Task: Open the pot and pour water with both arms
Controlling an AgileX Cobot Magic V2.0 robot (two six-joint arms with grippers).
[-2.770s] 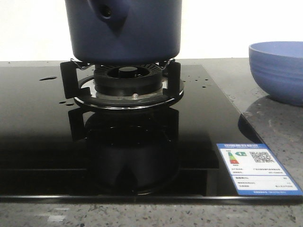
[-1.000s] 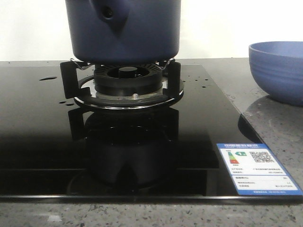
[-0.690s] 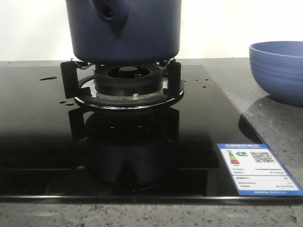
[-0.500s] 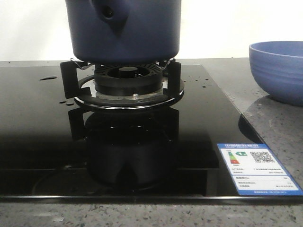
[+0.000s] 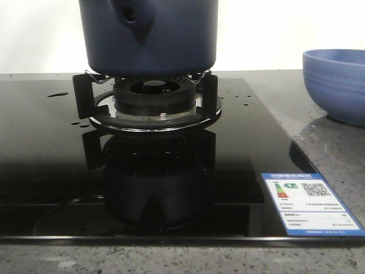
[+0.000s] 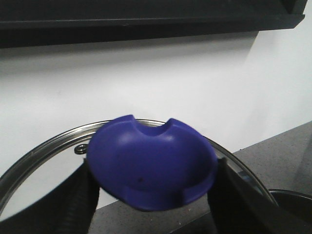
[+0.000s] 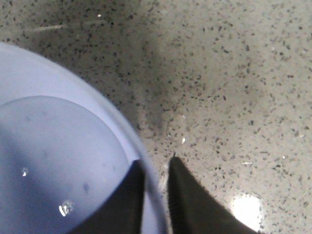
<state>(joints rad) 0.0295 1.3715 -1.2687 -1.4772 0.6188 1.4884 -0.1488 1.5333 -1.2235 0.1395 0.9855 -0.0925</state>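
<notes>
Front view: the large dark navy-blue matte cylindrical pot point(image 5: 149, 37) is seen standing on the black metal trivet point(image 5: 145, 100) of the glossy black glass hob point(image 5: 51, 165), its tapered hollow stub point(image 5: 134, 17) facing the camera. The glass lid with steel rim point(image 6: 29, 158) is held off the pot by the left pincer point(image 6: 152, 183), which is clamped on the lid's bright blue dished knob point(image 6: 152, 168). The right pincer point(image 7: 155, 170) is closed on the wall of the light-blue round bowl point(image 7: 53, 146), one finger inside, one outside.

The step in hand is judged to be bringing the bowl toward the pot. The bowl is best kept level, so that the thin rim is not slipped from the grip, and carried over the speckled grey stone counter point(image 7: 224, 83) clear of the trivet prongs. The lid should be held well aside.

Water point(image 5: 58, 95) is shown only as small drops on the hob and in the bowl. The pot's mouth is cut off at the frame top, so its contents cannot be judged. Neither arm appears in the front view, and the bowl is partly cropped there.
</notes>
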